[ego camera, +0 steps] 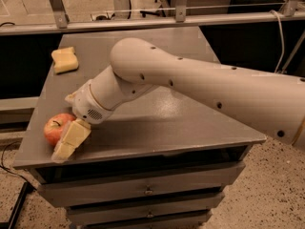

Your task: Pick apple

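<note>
The red apple (51, 128) with a dark stem sits near the front left corner of the grey table (190, 128). My gripper (64, 126) is low over that corner and open. One pale fingertip (66, 142) lies in front of the apple on its right side. The other fingertip (70, 98) shows just behind it. The apple sits between the two and rests on the table. My white arm reaches in from the right across the table.
A pale yellow sponge block (64, 59) lies at the table's back left. The table's front and left edges run close to the apple. Drawers (147, 191) sit under the top. A metal rail (143, 20) crosses behind the table.
</note>
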Robot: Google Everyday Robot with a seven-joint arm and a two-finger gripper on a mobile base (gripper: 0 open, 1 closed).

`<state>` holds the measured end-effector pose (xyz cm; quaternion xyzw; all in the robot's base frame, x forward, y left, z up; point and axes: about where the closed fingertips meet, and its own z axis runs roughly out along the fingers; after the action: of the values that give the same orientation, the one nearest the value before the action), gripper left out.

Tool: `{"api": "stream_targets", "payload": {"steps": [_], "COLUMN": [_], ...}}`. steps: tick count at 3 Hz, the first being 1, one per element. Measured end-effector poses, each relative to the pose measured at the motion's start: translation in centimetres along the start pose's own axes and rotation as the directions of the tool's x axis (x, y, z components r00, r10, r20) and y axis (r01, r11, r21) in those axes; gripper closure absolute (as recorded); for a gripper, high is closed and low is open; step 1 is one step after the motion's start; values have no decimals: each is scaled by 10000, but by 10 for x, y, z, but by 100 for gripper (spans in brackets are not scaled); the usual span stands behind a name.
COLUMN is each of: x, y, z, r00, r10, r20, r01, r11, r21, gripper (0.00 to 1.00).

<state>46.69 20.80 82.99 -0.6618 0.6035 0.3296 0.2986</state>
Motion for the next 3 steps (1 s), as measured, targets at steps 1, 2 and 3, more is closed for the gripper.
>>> {"api": "stream_targets", "payload": {"steps": [1, 2, 3], "x": [-13, -23, -52], "y": [12, 18, 11], "z": [-12, -28, -74], "r00": [9992, 9964, 9725], "r10": [-49, -234, -1427], "r20": [387, 820, 1843], "r01": [44, 205, 1221], "r11": [9999, 9992, 9854], "r21": [134, 356, 1187], "gripper": [16, 38, 100]}}
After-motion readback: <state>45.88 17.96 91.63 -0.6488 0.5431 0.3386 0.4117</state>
